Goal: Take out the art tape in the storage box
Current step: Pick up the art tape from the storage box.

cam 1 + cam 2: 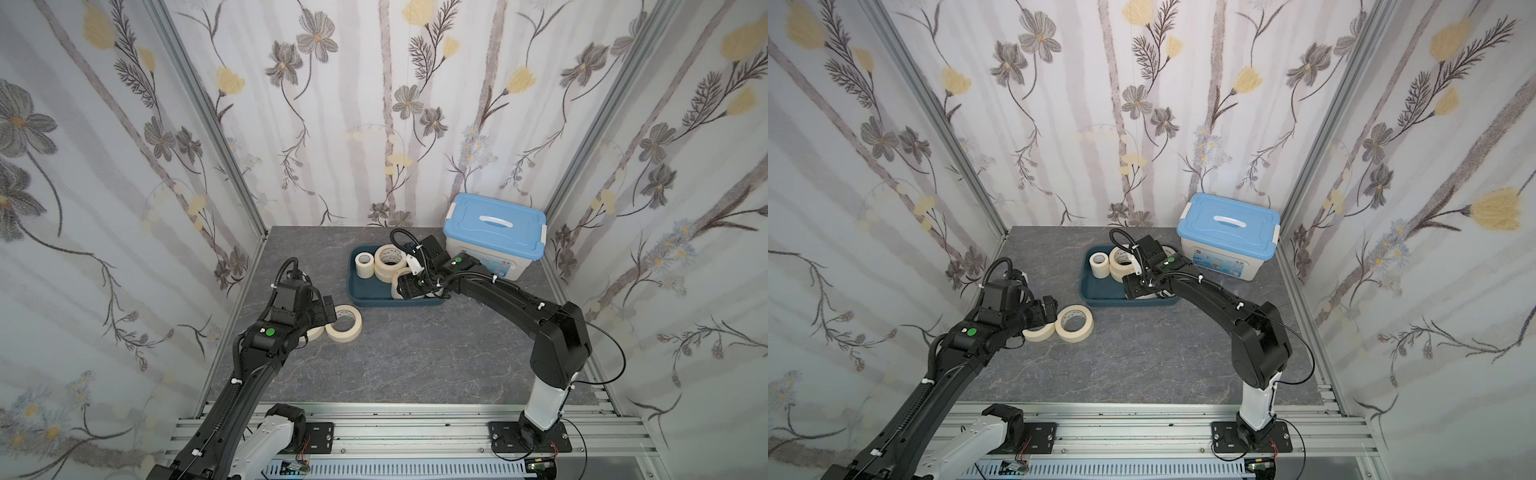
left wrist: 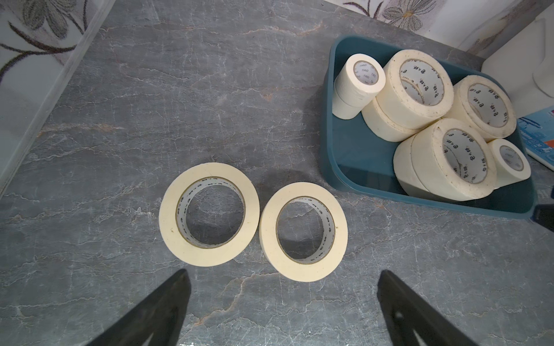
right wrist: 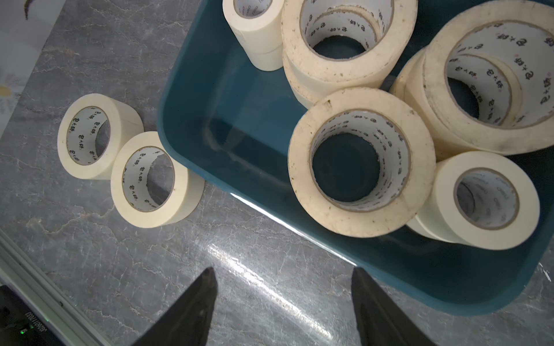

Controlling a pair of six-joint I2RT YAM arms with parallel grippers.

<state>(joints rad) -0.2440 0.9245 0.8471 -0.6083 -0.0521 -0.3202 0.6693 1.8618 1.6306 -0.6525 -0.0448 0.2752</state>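
Note:
The storage box is a dark teal tray at the back middle of the table. It holds several cream art tape rolls, among them a large one and a small one. Two more large rolls lie flat and side by side on the table left of the box. My left gripper hangs open just in front of these two, holding nothing. Over the box's front right part, my right gripper is open and empty, partly hiding the rolls there in both top views.
A white tub with a light-blue handled lid stands to the right of the box in the back right corner. Flowered walls close in three sides. An aluminium rail with both arm bases runs along the front.

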